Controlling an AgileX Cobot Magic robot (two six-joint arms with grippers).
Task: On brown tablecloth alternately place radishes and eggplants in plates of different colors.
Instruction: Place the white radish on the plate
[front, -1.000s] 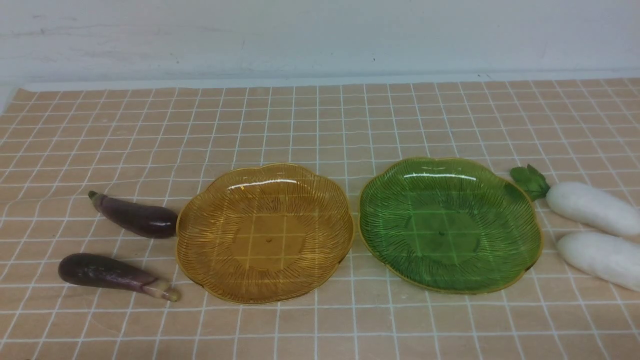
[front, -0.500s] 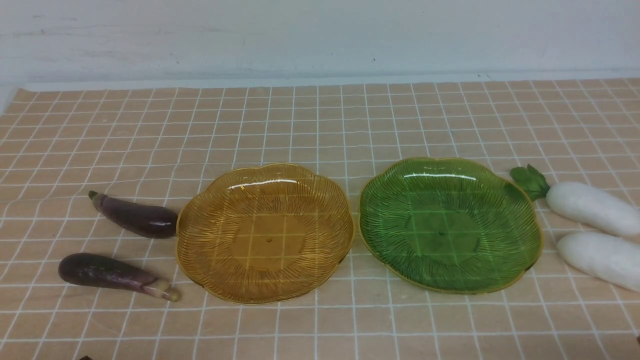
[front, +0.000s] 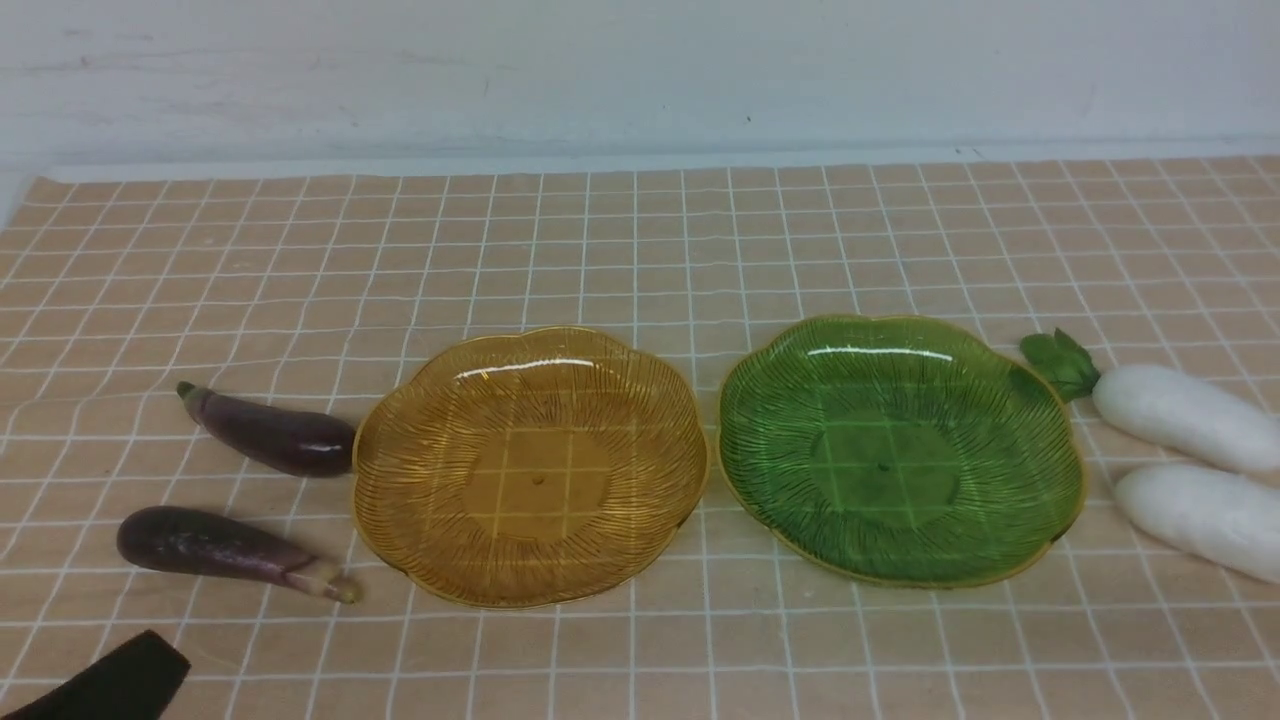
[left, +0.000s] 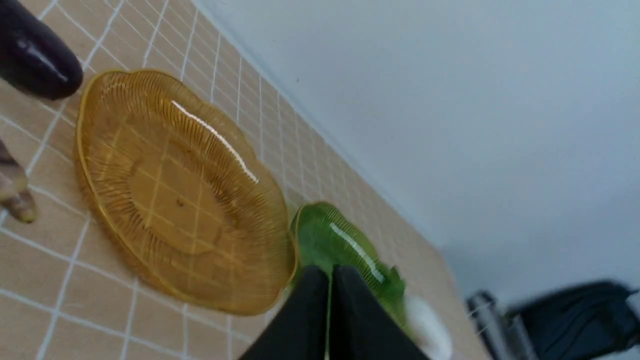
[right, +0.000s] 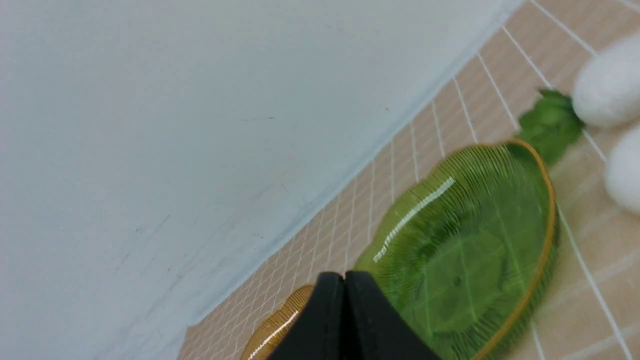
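Unless the left hand (left: 329, 272) and right hand (right: 344, 277), both pressed together, are parted, the eggplants (front: 270, 438) could be shoved, not gripped.

Pale bluish wall (front: 640, 70), faint scuffs, white strip (front: 400, 165) at base

The brown tablecloth (front: 640, 250) carries an amber plate (front: 530, 470) and a green plate (front: 900, 450) side by side, with a far eggplant (front: 270, 435) and a near eggplant (front: 215, 545) left of the amber one, and a far radish (front: 1180, 415) and a near radish (front: 1200, 515) right of the green one.
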